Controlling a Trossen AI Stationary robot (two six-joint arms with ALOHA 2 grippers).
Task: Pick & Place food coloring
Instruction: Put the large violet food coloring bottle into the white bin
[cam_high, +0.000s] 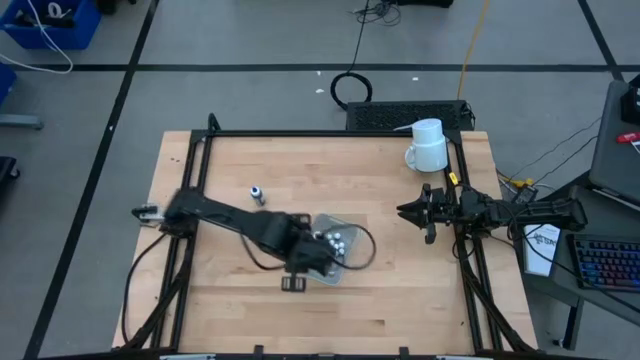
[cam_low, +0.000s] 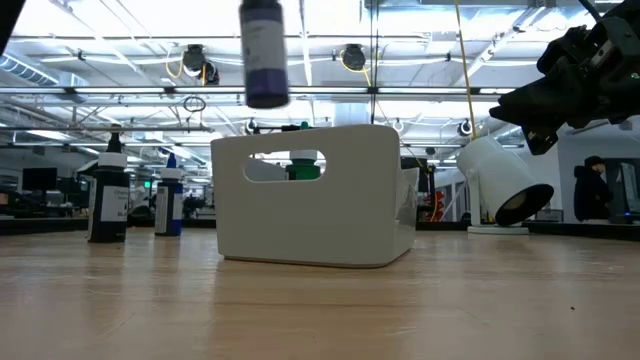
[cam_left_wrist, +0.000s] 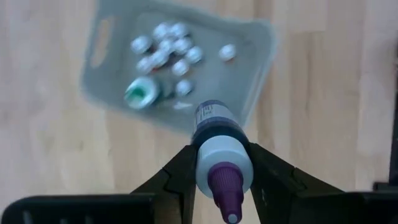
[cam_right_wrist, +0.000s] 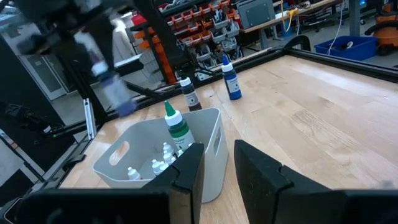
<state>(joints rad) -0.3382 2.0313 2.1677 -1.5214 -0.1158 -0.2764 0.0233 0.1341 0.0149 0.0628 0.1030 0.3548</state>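
Left end effector (cam_left_wrist: 224, 186) is gripping one purple-capped bottle (cam_left_wrist: 219, 146) above the white bin (cam_low: 310, 195) — two bottles (cam_low: 108, 195) are standing on the counter (cam_high: 400, 290); right end effector (cam_right_wrist: 217, 165) is hanging spread.

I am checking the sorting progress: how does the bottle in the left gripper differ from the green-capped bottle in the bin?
The purple-capped bottle is clamped in the left gripper, in the air above the white bin; the green-capped bottle rests inside it, among small white pieces. Caps differ: purple against green. Both are small dropper-tip bottles. The right gripper waits open near the mug.
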